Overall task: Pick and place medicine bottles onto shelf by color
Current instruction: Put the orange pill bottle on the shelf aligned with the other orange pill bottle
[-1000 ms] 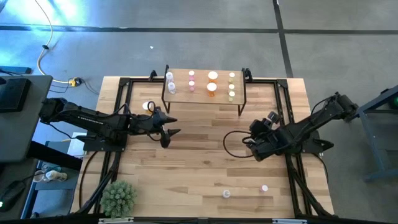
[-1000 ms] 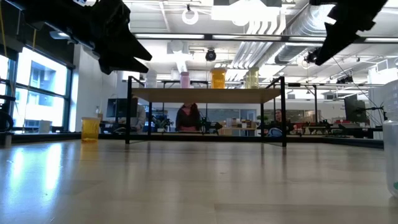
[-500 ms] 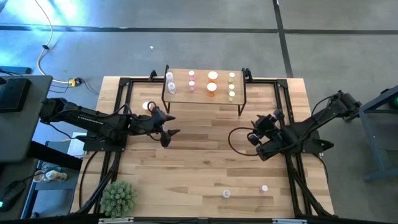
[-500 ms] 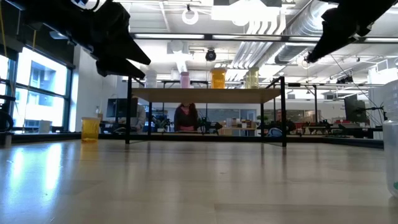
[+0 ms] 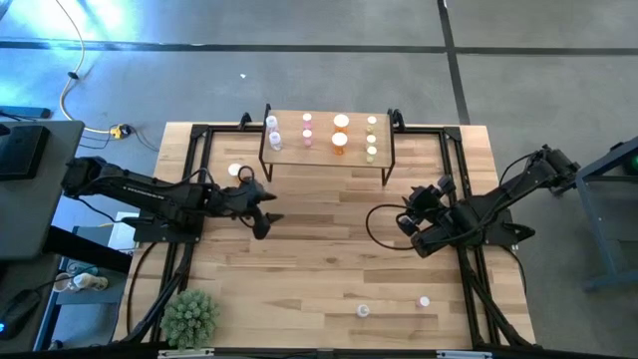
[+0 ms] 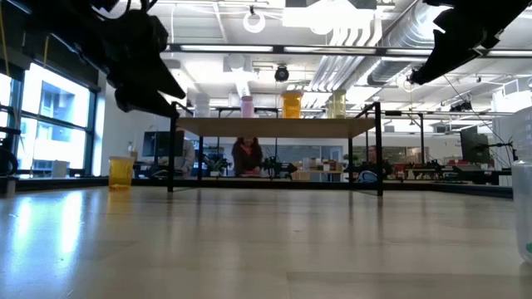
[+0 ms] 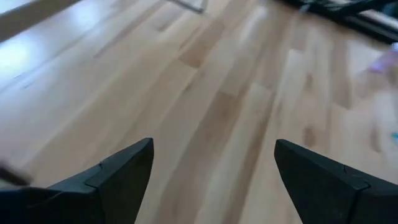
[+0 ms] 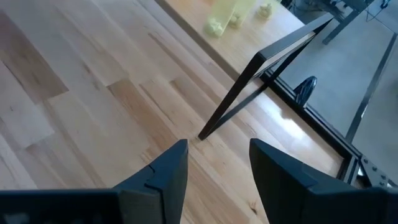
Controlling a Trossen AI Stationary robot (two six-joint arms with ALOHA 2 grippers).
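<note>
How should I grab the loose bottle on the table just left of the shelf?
Probably from straight above, closing the fingers across its round body below the white cap. The bottle stands upright and alone beside the shelf, and the left gripper hangs nearby with fingers open.

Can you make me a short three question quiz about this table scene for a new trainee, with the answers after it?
1. True or false: the left tool is holding a bottle.
2. How many bottles stand on the tabletop near its front edge: one, two or four?
3. Which column of bottles on the shelf lies nearest the right arm's side: whitish-blue, pink, orange or yellowish?

Key
1. False: its fingers stand apart with only bare wood between them.
2. Two: a whitish one and a pink one.
3. Yellowish.
</note>
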